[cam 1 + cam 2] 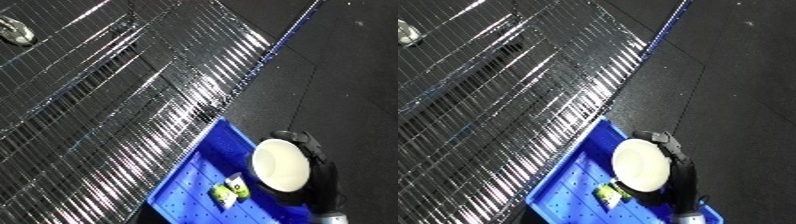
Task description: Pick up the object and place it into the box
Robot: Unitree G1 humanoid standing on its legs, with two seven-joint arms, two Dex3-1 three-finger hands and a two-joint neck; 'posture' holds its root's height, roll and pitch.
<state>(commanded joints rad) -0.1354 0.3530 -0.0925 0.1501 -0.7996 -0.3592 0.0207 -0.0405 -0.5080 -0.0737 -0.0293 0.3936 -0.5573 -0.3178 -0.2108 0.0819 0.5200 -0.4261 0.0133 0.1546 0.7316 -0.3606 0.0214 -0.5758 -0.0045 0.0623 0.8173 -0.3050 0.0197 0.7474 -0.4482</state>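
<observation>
The right hand (311, 165) holds a white bowl (281, 165), fingers curled round its rim, right over the blue bin (200, 192). Two small yellow-green items (229, 191) already lie inside. Pickup looks done; only the release remains

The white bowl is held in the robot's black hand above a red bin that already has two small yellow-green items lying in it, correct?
Not quite: the bin is blue, not red, as the left eye view shows. The white bowl is held in the black right hand above it, and two small yellow-green items lie in the bin.
</observation>
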